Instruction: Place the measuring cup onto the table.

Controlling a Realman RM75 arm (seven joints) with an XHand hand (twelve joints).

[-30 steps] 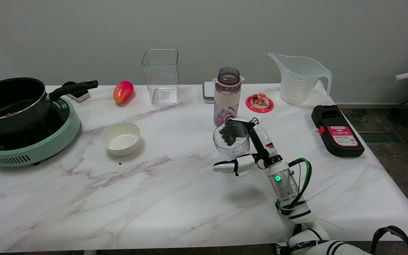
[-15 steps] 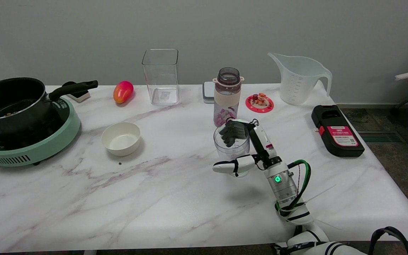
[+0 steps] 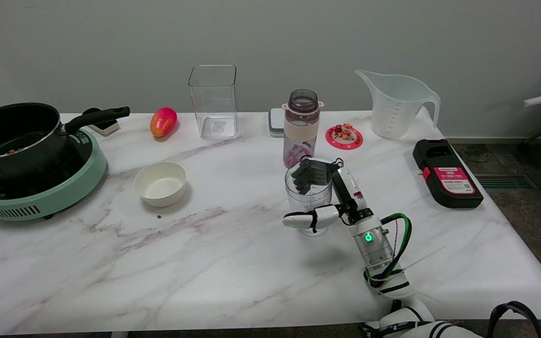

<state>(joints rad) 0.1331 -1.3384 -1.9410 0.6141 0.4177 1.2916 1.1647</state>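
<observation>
- Where the marble-patterned table [image 3: 111,263] spread widest across the view, its smooth white top with faint purple veins carried everything else, and a bare stretch of it lay directly beneath the held cup.
- The black pot [image 3: 14,136], matte and round with a long handle, sat on a pale green cooker [image 3: 50,195] at the far left, well apart from the working area.
- The right hand [image 3: 327,197] reached in from the lower right; its dark fingers [image 3: 309,173] wrapped the far side of the cup near the rim while the white thumb lay across the near side, so the hand was clamped on the cup.
- The measuring cup [image 3: 308,199], a clear plastic cylinder with its long axis upright and its mouth facing up, stood near the table's middle right, just in front of the water bottle [image 3: 301,126]. Whether its base touched the top could not be told; the coming move appeared to be a short straight lowering, then a release.
- The white bowl [image 3: 160,183], smooth and shallow, sat to the left, well apart.
</observation>
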